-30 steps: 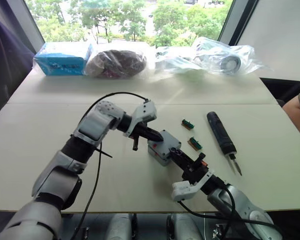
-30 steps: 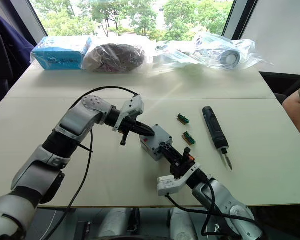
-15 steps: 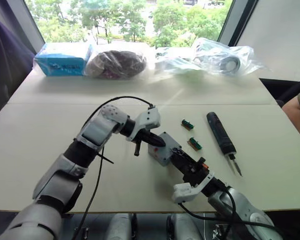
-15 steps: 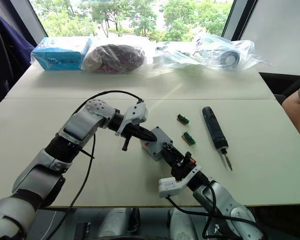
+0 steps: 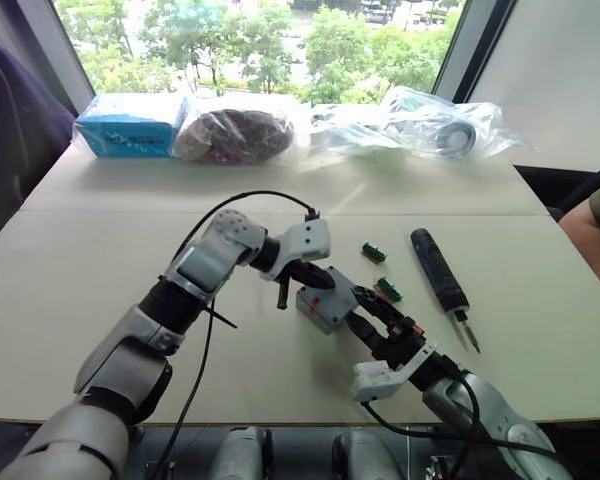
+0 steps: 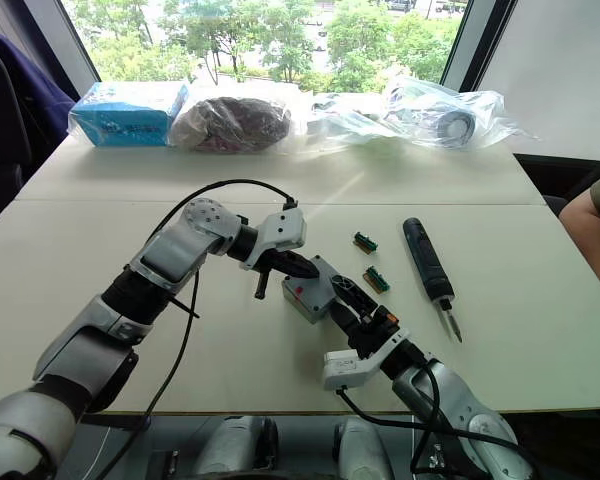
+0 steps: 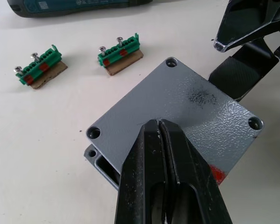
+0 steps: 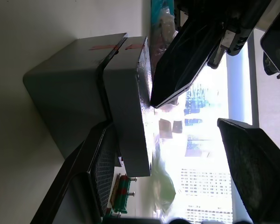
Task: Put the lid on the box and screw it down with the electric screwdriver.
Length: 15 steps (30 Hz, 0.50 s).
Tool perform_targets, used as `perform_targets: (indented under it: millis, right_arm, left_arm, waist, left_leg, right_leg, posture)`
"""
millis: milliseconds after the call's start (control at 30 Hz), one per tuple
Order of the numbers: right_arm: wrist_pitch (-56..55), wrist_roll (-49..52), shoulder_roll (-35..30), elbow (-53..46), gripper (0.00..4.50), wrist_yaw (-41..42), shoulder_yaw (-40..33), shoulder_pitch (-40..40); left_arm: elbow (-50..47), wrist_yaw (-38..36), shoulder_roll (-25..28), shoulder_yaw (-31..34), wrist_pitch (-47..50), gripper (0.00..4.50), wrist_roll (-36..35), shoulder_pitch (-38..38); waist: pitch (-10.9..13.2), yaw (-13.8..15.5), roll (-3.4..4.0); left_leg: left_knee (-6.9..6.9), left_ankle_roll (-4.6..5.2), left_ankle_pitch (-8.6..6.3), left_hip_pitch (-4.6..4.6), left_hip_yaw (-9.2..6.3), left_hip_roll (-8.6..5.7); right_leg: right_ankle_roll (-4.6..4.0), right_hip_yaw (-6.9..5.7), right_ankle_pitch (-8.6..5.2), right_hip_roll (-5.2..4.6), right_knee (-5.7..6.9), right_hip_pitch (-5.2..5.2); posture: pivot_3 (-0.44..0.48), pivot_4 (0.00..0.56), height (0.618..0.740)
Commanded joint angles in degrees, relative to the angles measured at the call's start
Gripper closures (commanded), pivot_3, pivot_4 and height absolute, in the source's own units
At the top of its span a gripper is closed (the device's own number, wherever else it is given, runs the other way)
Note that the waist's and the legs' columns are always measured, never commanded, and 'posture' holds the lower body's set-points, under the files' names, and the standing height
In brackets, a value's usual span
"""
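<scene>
While the thin flat grey plastic lid sits skewed on the deep grey plastic box, the left claw, pressed together, touches it; the right claw is spread at its 5 o'clock.

Bright daylight came thru the rear window, w/ blown-out glare in right wrist view & soft shadows on table.

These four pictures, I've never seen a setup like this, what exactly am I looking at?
A two-armed humanoid robot works at a table. Two pictures come from cameras on its head, two from cameras on its wrists. The left tool, fingers closed, presses on the grey lid, which sits slightly askew on the box. The right tool, open, has one finger against the box's side. The electric screwdriver and two small green parts lie nearby, unheld. Bagged items line the far edge.
</scene>
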Motion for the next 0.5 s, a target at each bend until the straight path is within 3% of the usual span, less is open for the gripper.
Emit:
perform_targets:
  millis: [33,500]
  right_arm:
    - [-0.84,1.38,-0.6,-2.12,1.07,0.03,-1.66,0.33]
    - [-2.25,4.06,-1.32,-2.61,1.07,1.63,-3.25,0.64]
  left_arm:
    - [3.62,0.47,1.02,-3.9,1.35,4.5,4.21,2.92]
    - [4.7,0.91,1.86,-4.83,0.15,4.5,6.69,3.39]
  waist:
    - [-0.04,-0.03,-0.01]
    - [-0.36,-0.01,0.0]
  left_leg:
    - [0.0,0.01,0.0,0.0,0.0,0.0]
    - [-0.02,0.05,-0.03,0.03,0.01,0.02]
  right_leg:
    - [0.0,0.0,0.0,0.0,-0.01,0.0]
    - [-0.09,0.01,-0.06,0.0,-0.02,0.01]
  posture:
    - [0.0,0.15,0.74]
    - [0.0,0.15,0.74]
